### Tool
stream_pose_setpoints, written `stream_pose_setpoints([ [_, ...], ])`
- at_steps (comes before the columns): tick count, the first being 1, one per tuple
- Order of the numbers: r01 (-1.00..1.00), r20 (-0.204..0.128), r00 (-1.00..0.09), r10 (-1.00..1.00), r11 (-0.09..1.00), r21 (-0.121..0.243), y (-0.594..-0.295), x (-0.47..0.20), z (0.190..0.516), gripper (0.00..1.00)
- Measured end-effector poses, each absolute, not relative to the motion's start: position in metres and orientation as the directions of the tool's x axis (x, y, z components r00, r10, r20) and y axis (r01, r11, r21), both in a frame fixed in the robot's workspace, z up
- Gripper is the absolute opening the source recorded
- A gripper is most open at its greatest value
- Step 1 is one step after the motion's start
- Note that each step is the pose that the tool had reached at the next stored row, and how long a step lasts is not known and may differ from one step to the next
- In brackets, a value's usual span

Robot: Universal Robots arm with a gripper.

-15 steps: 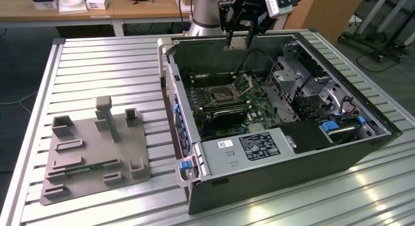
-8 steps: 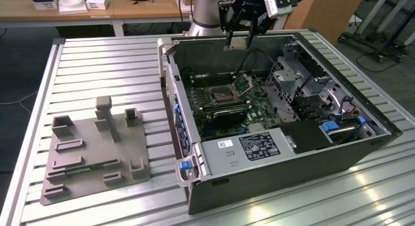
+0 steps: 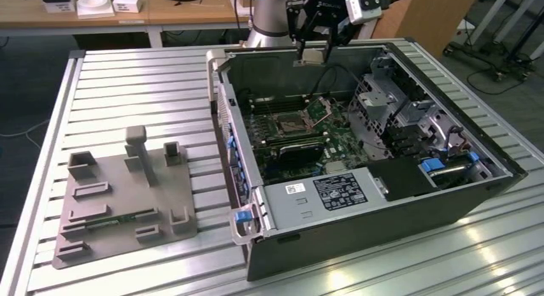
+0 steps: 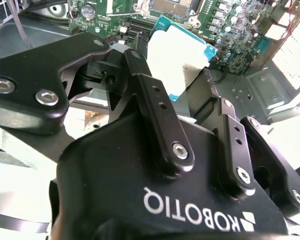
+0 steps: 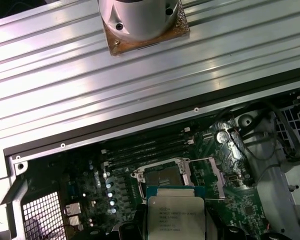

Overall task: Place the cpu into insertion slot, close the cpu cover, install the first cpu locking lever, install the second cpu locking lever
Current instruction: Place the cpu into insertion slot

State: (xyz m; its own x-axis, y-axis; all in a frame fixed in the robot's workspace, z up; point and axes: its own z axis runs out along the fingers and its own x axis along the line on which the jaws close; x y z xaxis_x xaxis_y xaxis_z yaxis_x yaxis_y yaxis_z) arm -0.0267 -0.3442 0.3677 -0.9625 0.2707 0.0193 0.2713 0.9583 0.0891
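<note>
Your gripper [image 3: 312, 48] hangs above the far wall of the open computer case [image 3: 383, 232]. Its fingers [image 4: 157, 100] are set fairly wide on the chip [image 3: 310, 56], one black finger against each of two opposite edges. In the second wrist view you see the chip's pale face with a teal border between them. Its lower part is hidden behind the gripper's body there. In the first wrist view the chip is cut off by the edge of the picture and shows its silver top.

The chip is up in the air, well apart from the socket [image 3: 287, 124]. The socket sits uncovered on the green board [image 3: 344, 149], its dark centre plain in the first wrist view. There the chip overlaps the socket's near rim, so you cannot see that rim. The cover frame [image 3: 322, 107] stands raised just beside the socket, toward the exterior view's right; you cannot tell how steeply it tilts. The locking levers are too thin to make out.

The case lies on its side on a slatted metal table [image 3: 136, 86]. A grey fixture block [image 3: 119, 194] rests on the table toward the exterior view's left, well apart from the case. The arm's round base [image 5: 140, 20] stands on the table behind the case.
</note>
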Motion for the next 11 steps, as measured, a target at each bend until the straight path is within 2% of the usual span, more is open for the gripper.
stream_pose_setpoints([
  [11,0.316,0.019,-0.949,0.315,0.945,0.089,-0.3441,-0.0267,0.3674,0.54],
])
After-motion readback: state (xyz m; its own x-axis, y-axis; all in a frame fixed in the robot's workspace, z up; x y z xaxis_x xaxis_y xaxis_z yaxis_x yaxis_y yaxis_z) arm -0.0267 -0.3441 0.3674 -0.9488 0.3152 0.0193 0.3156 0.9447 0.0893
